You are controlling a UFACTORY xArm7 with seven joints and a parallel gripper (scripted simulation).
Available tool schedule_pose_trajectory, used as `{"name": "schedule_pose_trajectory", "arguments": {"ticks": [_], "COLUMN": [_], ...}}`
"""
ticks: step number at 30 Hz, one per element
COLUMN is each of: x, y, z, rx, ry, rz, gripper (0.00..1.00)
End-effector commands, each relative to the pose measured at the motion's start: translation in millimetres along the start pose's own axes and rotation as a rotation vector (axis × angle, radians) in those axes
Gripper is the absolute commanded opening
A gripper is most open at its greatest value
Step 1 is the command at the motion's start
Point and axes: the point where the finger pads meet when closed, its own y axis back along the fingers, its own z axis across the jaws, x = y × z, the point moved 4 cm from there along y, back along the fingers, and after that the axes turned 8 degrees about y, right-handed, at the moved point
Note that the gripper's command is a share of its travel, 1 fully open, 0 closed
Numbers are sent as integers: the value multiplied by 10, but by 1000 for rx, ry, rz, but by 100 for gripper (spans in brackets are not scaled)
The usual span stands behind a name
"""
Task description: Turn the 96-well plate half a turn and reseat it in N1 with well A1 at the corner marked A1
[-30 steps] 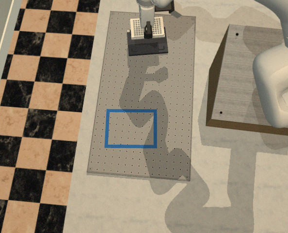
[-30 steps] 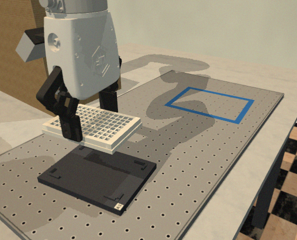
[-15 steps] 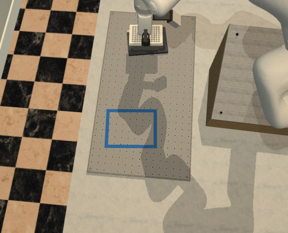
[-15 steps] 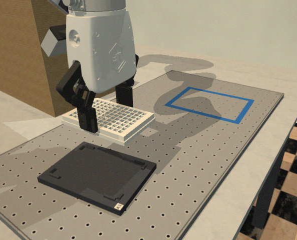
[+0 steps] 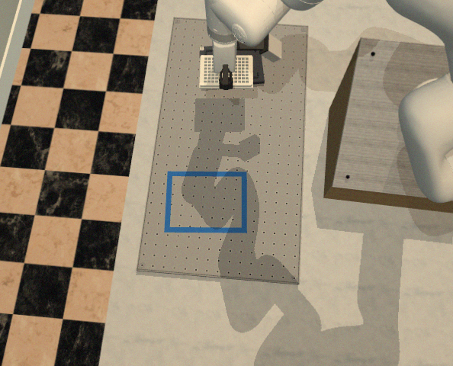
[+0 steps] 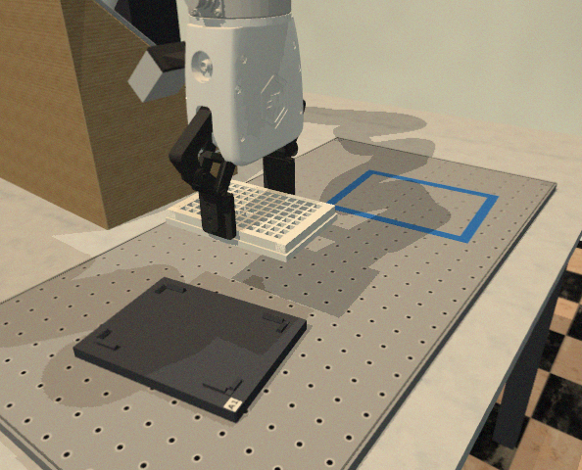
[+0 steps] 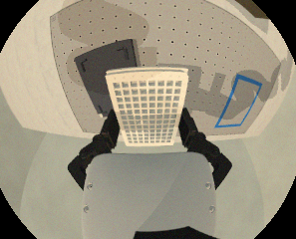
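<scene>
While aloft, one plate (image 6: pixel 276 214), one nest (image 6: pixel 190 344).

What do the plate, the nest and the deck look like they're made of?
Plate: likely molded plastic, matte off-white, thin grid walls. Nest: dark grey slab, matte, could be plastic or anodized metal. Deck: probably metal breadboard, dull grey, with regular rows of small holes.
</scene>
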Motion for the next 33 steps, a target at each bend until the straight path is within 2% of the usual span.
{"name": "schedule_pose_trajectory", "arguments": {"ticks": [1,30,33], "x": [-44,-306,-316], "y": [18,-14,-15], "z": [102,964,996], "rx": [5,4,4], "ry": [-2,-2,-2], "rz": [-4,-4,-4], "gripper": [0,0,0]}}
